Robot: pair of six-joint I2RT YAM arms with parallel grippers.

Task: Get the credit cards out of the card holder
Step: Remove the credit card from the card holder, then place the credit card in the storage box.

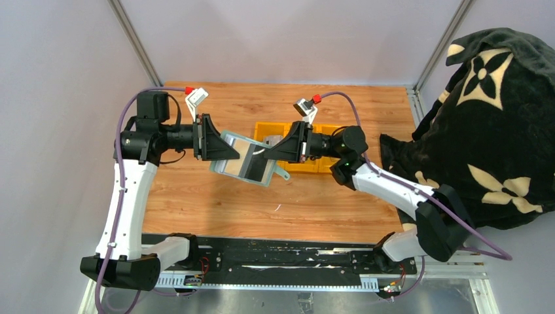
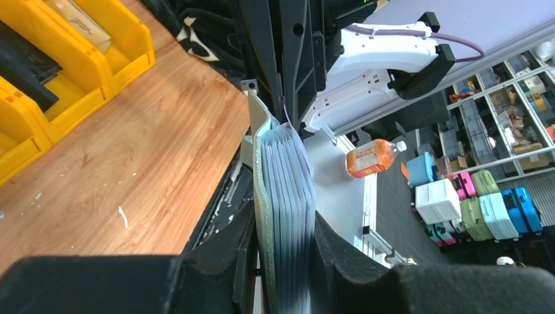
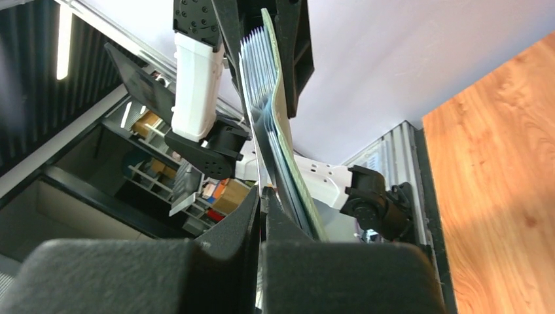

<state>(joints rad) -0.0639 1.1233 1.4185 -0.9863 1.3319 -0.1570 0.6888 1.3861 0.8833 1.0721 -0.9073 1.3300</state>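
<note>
- Above the middle of the table, the card holder (image 1: 245, 160) hangs tilted in the air. It is a flat, pale sage-green wallet, and its accordion pockets fan into thin bluish leaves.
- At its 9 o'clock end the left gripper (image 1: 222, 150) is clamped on it, with a black finger pressing each face.
- At its 3 o'clock edge the right gripper (image 1: 273, 152) has its fingers pressed together by the pocket mouths. I cannot tell whether a card is pinched between them.
- At 2 o'clock of the holder a glossy yellow plastic bin (image 1: 267, 126) rests on the table, with a tan card (image 2: 78, 23) in one compartment.
- The table (image 1: 327, 196) is warm wood-grain laminate, smooth, with small white flecks (image 2: 122, 216).
- Pale grey walls (image 1: 275, 39) and aluminium posts (image 1: 134, 39) enclose it.
- A plush black blanket (image 1: 497, 131) with cream flowers is heaped at 3 o'clock.
</note>
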